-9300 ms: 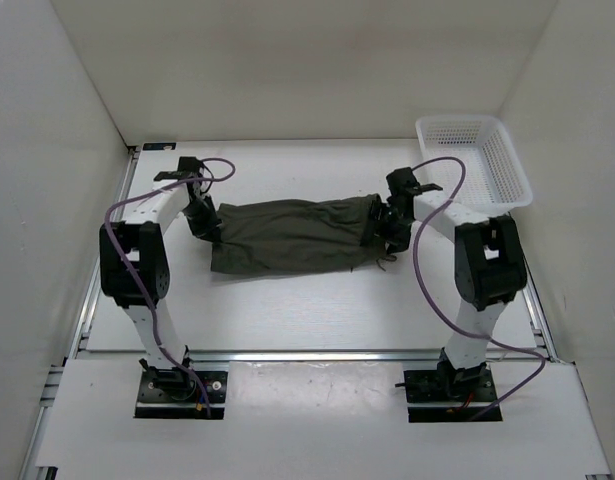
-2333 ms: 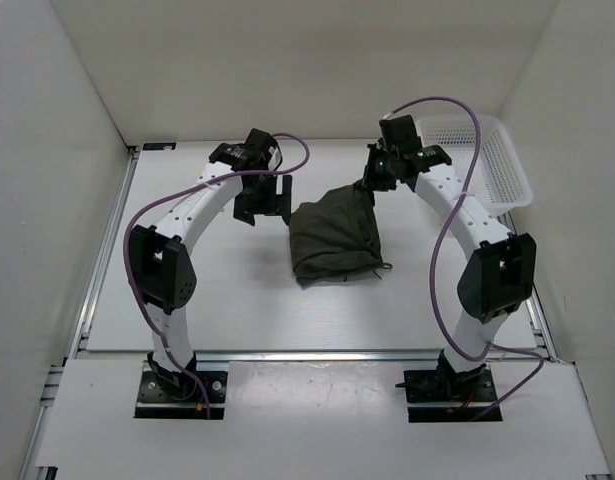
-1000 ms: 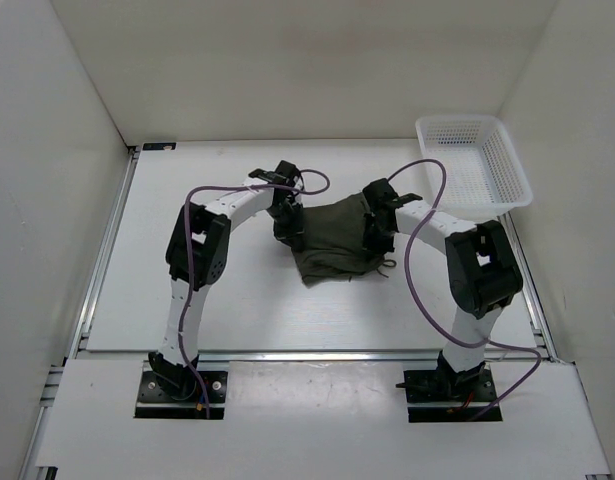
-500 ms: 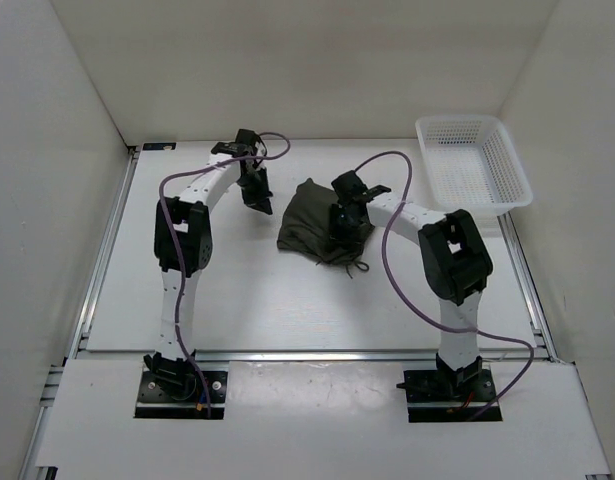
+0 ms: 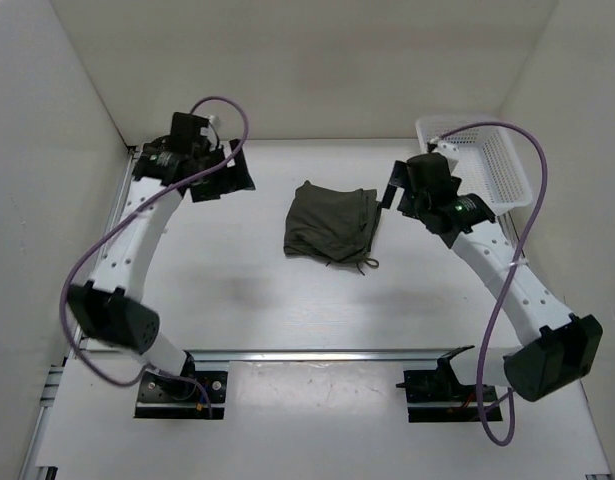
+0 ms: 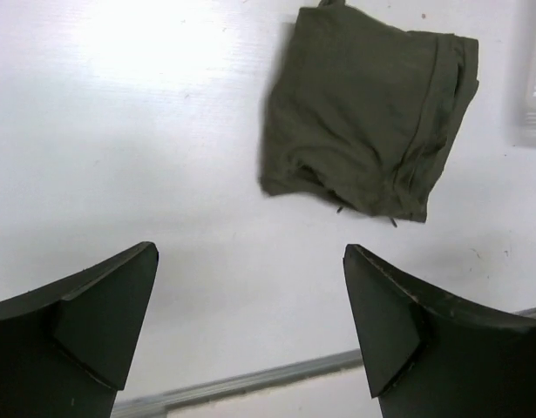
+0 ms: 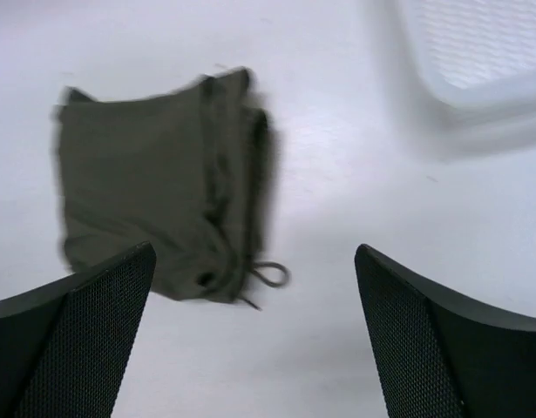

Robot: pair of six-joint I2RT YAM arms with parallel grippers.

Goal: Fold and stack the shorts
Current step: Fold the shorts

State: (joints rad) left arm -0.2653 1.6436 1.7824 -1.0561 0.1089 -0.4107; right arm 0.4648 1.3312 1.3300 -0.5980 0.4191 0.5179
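The dark olive shorts (image 5: 329, 222) lie folded into a compact rectangle at the middle of the white table, free of both arms. Their drawstring loop (image 5: 365, 264) pokes out at the near right corner. My left gripper (image 5: 225, 174) hangs open above the table, well to the left of the shorts, with nothing between its fingers. In the left wrist view the shorts (image 6: 363, 131) lie beyond the open left gripper (image 6: 250, 252). My right gripper (image 5: 399, 195) is raised to the right of the shorts, open and empty. The right wrist view is blurred and shows the shorts (image 7: 154, 200) and drawstring (image 7: 272, 274) ahead of the right gripper (image 7: 254, 251).
A white mesh basket (image 5: 467, 121) stands at the back right corner, partly behind the right arm, and shows in the right wrist view as the basket (image 7: 477, 61). White walls close in the table on three sides. A metal rail (image 5: 307, 354) runs along the near edge.
The left gripper has opened, and the right has opened fully and moved off the shorts. The left arm has swung up and left, the right arm up and right. The shorts stay folded at the middle.
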